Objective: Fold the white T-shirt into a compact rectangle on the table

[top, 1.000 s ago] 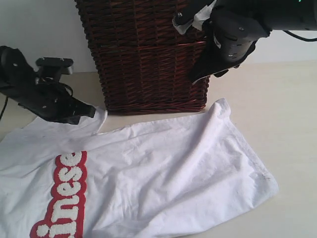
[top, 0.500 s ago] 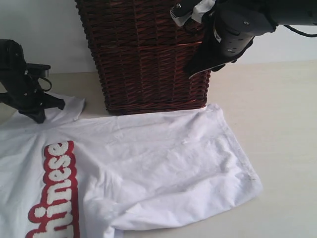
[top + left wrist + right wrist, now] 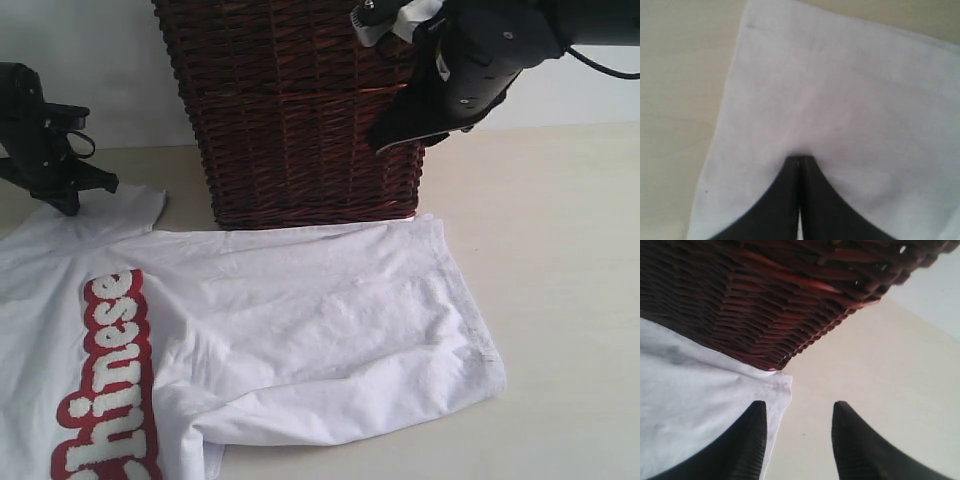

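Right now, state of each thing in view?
white T-shirt: spread on the table, wrinkled, lettering up, not yet folded.
wicker basket: upright, shirt's edge at its base.
left gripper: shut on the shirt's fabric.
right gripper: open, empty, raised beside the basket.

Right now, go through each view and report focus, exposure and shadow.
Exterior view: bright, even light; the white T-shirt is nearly washed out and its creases are faint, while the basket is dark but sharp. Left wrist view: soft focus, the cloth's weave is lost and the left gripper is a black silhouette. Right wrist view: the wicker is fairly crisp, and the right gripper is dark with blurred edges.
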Available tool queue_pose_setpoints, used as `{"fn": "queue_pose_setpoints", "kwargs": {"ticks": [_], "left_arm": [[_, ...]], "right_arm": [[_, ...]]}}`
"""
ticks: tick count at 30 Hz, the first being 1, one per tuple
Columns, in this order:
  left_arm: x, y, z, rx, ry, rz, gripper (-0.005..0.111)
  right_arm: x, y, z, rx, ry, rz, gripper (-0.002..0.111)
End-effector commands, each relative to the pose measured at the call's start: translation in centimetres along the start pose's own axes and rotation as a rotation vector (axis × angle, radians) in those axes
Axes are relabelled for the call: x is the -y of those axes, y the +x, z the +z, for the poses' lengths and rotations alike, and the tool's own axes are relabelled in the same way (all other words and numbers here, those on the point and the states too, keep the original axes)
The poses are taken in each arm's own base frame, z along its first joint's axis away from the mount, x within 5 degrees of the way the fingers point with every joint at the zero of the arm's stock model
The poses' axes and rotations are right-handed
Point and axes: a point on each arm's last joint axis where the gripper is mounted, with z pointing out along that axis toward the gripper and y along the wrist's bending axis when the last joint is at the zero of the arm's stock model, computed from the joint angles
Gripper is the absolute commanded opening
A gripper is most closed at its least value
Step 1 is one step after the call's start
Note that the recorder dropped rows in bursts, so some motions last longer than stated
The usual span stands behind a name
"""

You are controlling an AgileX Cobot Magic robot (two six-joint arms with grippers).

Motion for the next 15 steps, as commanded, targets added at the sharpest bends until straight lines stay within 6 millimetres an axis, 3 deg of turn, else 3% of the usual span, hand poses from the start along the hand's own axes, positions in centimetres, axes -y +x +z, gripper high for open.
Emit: {"fn": "queue_pose_setpoints", "kwargs": {"ticks": [1, 5, 8, 12, 15], "left_arm": [[1.1, -1.3, -4.8, 0.075, 0.158, 0.034, 0.0], [3.5, -1.3, -10.1, 0.117, 0.344, 0.147, 0.0], [6.2, -0.1, -13.2, 0.108, 0.383, 0.223, 0.0], [10.4, 3.1, -16.8, 0.129, 0.426, 0.335, 0.0], [13.5, 7.1, -19.7, 0.189, 0.572, 0.435, 0.0]], "right_arm": [[3.1, 0.8, 0.9, -0.059, -0.068, 0.116, 0.042], [6.0, 1.9, 1.7, -0.105, -0.134, 0.198, 0.042], [7.6, 2.5, 1.2, -0.125, -0.135, 0.238, 0.042], [9.4, 2.8, -1.2, -0.124, -0.11, 0.241, 0.042], [10.4, 3.1, -3.4, -0.097, -0.102, 0.253, 0.042]]}}
